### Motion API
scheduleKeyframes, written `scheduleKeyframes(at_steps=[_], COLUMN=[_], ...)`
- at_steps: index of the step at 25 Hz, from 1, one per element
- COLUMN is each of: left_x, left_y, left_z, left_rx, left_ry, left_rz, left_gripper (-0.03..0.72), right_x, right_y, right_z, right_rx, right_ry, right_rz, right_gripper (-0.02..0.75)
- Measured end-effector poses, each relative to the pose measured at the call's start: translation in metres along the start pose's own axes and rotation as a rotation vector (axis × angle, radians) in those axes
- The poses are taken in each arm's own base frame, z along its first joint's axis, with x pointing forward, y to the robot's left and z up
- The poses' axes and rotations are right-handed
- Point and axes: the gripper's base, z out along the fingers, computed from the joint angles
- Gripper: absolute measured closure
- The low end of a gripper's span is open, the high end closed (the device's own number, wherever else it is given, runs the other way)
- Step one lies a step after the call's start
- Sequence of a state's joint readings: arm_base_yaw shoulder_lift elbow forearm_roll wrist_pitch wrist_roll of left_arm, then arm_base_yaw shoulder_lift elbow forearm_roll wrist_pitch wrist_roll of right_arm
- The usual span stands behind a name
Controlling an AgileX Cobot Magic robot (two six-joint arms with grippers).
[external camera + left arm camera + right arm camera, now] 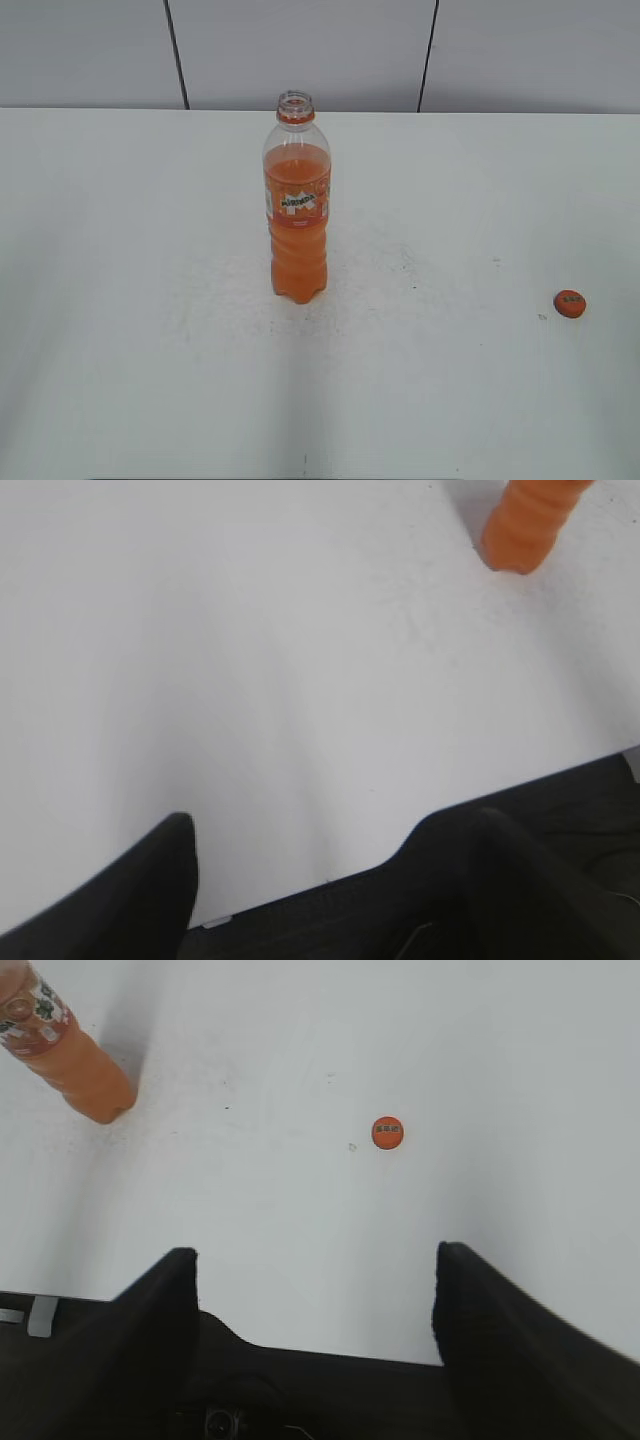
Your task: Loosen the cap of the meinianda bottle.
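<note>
With cap (570, 303) lying on table (120, 300), meinianda bottle (297, 200) upright, uncapped; both jaws apart, empty.

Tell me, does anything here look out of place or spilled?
Nothing is spilled. The bottle stands upright, but its mouth is open: the cap is off and lies alone on the table, far to the bottle's right. Both grippers are open and hold nothing.
</note>
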State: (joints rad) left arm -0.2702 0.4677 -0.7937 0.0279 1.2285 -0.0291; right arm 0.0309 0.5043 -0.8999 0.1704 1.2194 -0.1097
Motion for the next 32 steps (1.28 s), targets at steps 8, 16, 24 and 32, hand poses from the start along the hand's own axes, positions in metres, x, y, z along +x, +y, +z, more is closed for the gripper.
scheduleKeyframes(at_steps=[8, 16, 24, 32], left_x=[0.010, 0.030, 0.062, 0.078], left_y=[0.006, 0.009, 0.016, 0.009], left_z=[-0.018, -0.041, -0.052, -0.019], left_rx=[-0.054, -0.084, -0.154, -0.081], left_ry=[-0.126, -0.280, -0.389, -0.392], left_rz=[0.022, 0.028, 0.041, 0.037], left_gripper=[0.179, 0.179, 0.179, 0.179], right_x=[0.060, 0.118, 0.123, 0.122], right_y=[0.005, 0.005, 0.004, 0.003], right_z=[0.005, 0.023, 0.026, 0.026], right_rx=[-0.024, -0.022, -0.018, -0.004], right_ry=[-0.039, -0.087, -0.089, -0.101], right_rz=[0.005, -0.005, -0.017, -0.038], right_gripper=[0.191, 0.191, 0.191, 0.191])
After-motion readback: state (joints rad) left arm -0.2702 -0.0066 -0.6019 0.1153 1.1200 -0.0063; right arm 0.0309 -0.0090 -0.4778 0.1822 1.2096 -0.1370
